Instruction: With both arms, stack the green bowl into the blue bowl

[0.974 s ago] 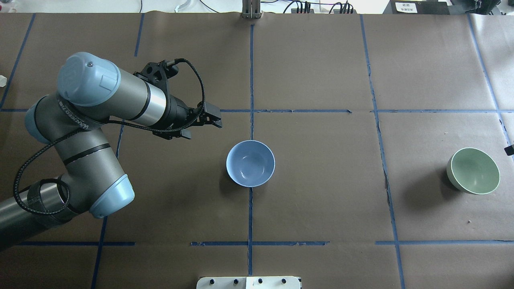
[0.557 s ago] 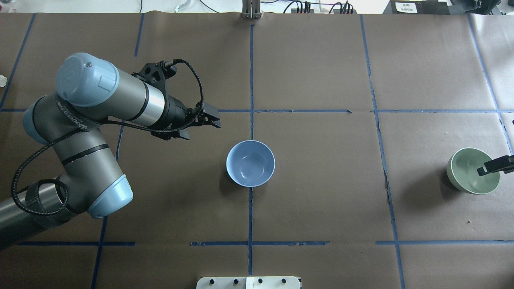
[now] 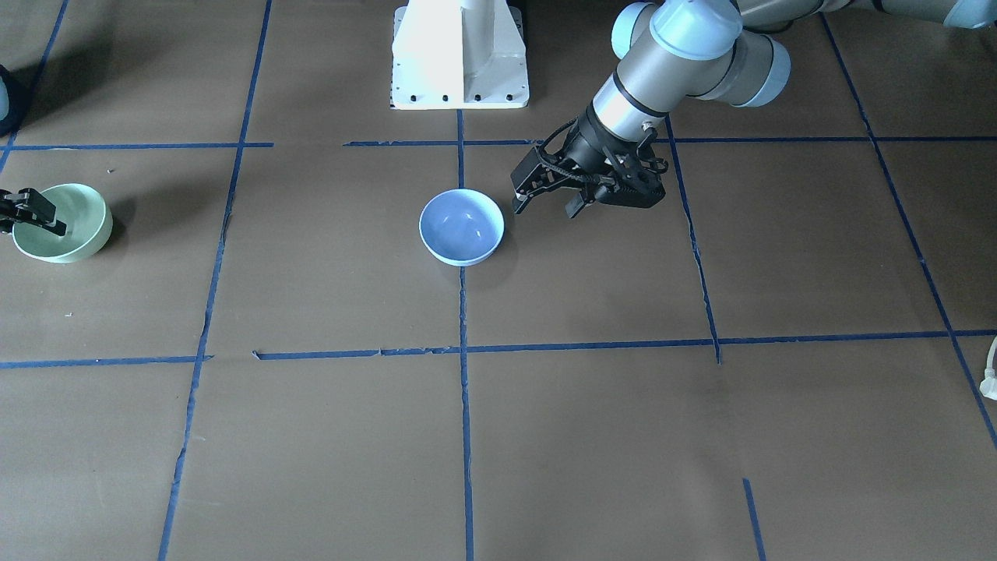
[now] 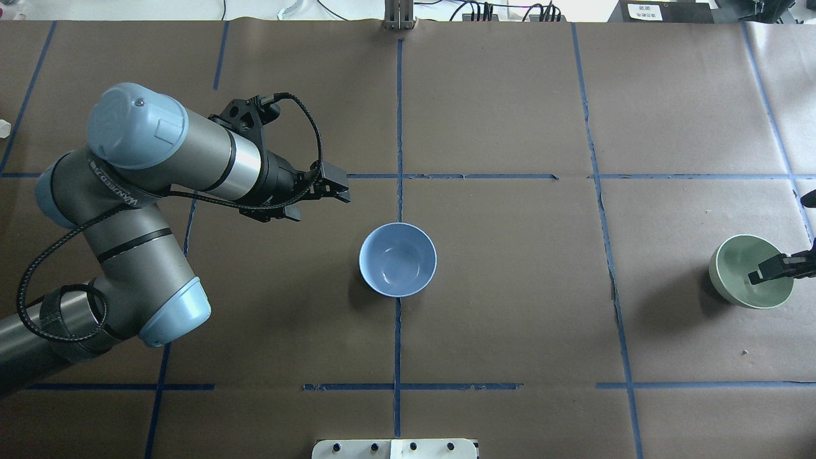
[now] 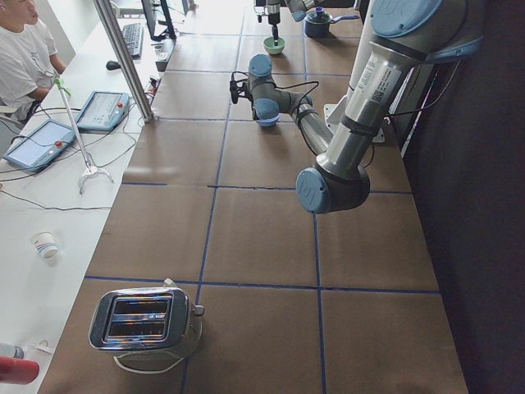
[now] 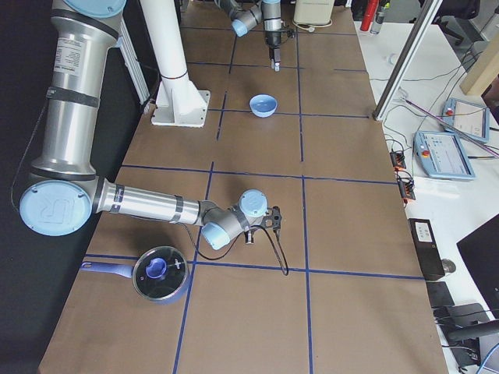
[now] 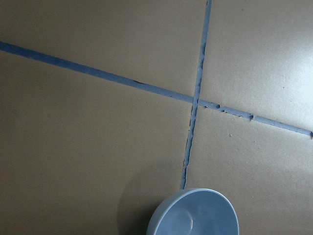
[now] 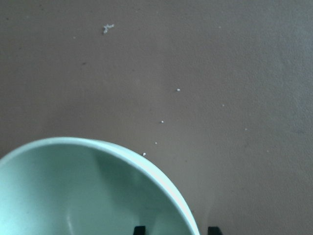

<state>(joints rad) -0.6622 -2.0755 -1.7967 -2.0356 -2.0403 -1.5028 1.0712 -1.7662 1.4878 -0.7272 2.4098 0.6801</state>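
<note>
Step, likely: grasping green bowl (image 4: 733, 268), right tabletop edge. Right pincer (image 8: 176, 229) released, straddling rim; next: clench, lift. Left pincer (image 3: 545, 209) released near blue bowl (image 3: 461, 226).

Blue bowl (image 4: 398, 259) ctr table (image 4: 510, 287); green bowl (image 4: 738, 268) far right (right claw (image 8: 176, 228) astride rim).

Green bowl (image 4: 733, 268) glossy, smooth; blue bowl (image 4: 398, 259) glossy; table paper (image 4: 510, 319) matt; left arm (image 4: 210, 153) satin metal.

The brown-papered, blue-taped tabletop (image 4: 510, 306) is carrying the blue bowl (image 4: 398, 259) centrally and the green bowl (image 4: 730, 268) far right.
</note>
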